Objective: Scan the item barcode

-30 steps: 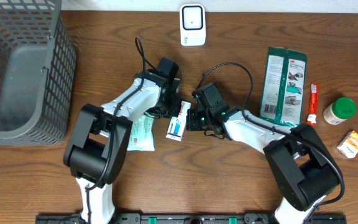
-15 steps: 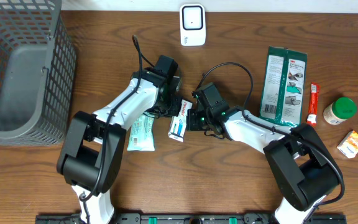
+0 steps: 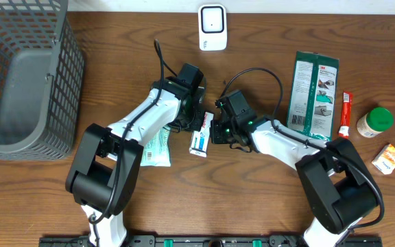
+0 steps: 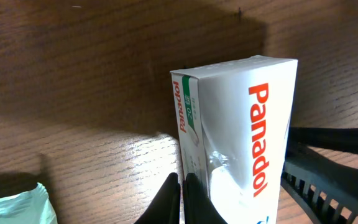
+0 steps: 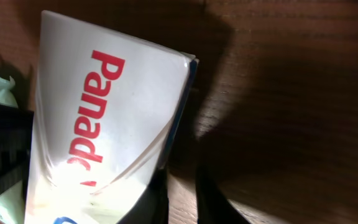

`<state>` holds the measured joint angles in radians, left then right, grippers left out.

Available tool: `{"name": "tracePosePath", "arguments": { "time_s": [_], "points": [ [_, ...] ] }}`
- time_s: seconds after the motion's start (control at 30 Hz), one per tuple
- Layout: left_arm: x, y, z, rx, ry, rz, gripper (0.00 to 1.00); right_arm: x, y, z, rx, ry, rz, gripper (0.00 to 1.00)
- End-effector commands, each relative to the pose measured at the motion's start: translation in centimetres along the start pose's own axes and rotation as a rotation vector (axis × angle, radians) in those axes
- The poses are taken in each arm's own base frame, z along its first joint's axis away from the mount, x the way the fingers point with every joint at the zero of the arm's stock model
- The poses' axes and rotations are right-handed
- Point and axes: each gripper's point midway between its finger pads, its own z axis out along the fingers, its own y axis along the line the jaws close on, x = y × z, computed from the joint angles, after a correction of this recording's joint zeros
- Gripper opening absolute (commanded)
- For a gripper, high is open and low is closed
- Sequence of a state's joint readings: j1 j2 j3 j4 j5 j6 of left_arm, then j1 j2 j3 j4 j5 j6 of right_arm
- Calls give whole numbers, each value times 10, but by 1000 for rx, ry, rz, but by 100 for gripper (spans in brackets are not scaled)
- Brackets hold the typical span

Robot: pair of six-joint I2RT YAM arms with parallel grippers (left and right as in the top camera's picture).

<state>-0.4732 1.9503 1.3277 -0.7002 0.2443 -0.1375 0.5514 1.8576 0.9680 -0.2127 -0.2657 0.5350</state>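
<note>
Overhead, Panadol box (image 3: 199,136): at mid-table, its long axis running from 1 o'clock to 7 o'clock, between the two grippers.
Overhead, scanner (image 3: 212,27): white, at the far edge of the table (image 3: 115,48), at 12 o'clock from the box and well apart from it.
Overhead, left gripper (image 3: 197,121): at the box's 12 o'clock end; its finger gap is hidden from here.
Overhead, right gripper (image 3: 215,130): just beside the box at 3 o'clock; its jaws cannot be read here.
Overhead, green pouch (image 3: 158,147): lies flat at 9 o'clock from the box, partly under the left arm.
Overhead, basket (image 3: 26,75): grey mesh, far off at 9 to 10 o'clock.
Overhead, right-hand goods: a green package (image 3: 313,92), a red tube (image 3: 346,113), a green-lidded jar (image 3: 374,122) and an orange carton (image 3: 387,159), all at 3 o'clock and well apart from the box.
Left wrist, left gripper (image 4: 181,200): the fingers are pressed together at 6 o'clock, right against the box's left edge. Whether they pinch it I cannot tell.
Left wrist, Panadol box (image 4: 241,137): fills the middle, with the red lettering running downward. The black right gripper lies at 4 o'clock.
Right wrist, right gripper (image 5: 182,200): the fingers are slightly parted, with bare wood showing between them.
Right wrist, Panadol box (image 5: 98,118): tilted, at 10 o'clock from the fingers. Its lower corner meets the left finger.
</note>
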Motion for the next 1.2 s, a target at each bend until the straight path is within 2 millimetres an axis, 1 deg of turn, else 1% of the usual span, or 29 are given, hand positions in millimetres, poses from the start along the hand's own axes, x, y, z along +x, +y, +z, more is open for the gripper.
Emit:
{"name": "tracePosePath", "arguments": {
  "time_s": [0.0,0.17,0.33,0.47,0.57,0.63,0.67,0.7,0.8,1.17],
  "points": [
    [9,-27,-2,89,19,29,7,18,-12,8,16,70,-19,17],
    [9,-27,-2,89,19,29,7,19,-19,6,29,82,-1,16],
    [8,-28,-3,90,15,30,8,23,-21,6,37,96,4,15],
    [7,-30,-8,96,4,33,8,25,-19,6,38,100,-1,7],
    [6,-37,-15,132,-6,38,8,25,-19,7,40,99,1,6],
    [5,-41,-20,154,-13,41,8,25,-19,6,41,100,1,8],
    [5,-41,-21,154,-17,42,8,27,-21,6,46,109,5,13],
    [5,-41,-21,154,-17,42,8,29,-24,6,60,115,8,16],
    [5,-41,-21,155,-18,43,8,30,-28,5,81,118,10,21],
    [5,-41,-21,152,-19,43,8,30,-31,4,93,119,16,23]
  ]
}}
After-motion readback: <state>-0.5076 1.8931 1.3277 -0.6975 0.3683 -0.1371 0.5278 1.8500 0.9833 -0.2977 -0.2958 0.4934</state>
